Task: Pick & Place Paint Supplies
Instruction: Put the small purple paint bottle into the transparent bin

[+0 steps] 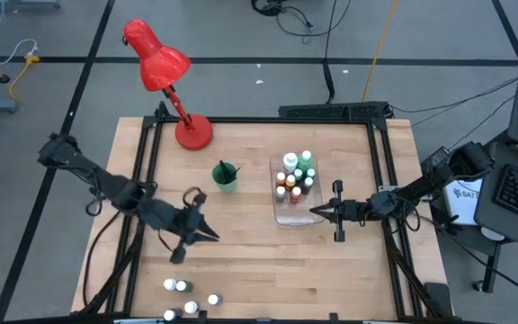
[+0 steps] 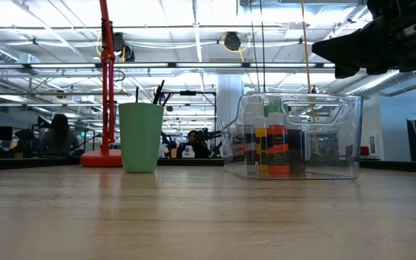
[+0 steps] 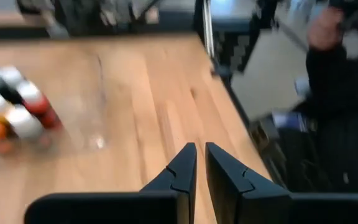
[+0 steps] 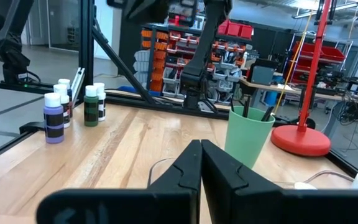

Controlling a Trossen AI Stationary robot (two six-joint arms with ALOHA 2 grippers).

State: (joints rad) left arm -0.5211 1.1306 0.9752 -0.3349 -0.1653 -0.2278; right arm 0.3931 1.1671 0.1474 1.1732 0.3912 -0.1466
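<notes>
Most paint bottles already stand packed in the clear bin mid-tabletop; brushes are in the green cup just beside it. Approx. five loose bottles are left near the front edge (one purple, one green in the right wrist view). My left hand hangs between cup and stragglers, nearly closed, nothing held. Right hand sits closed, empty, beside the bin. I'd say mostly done.
</notes>
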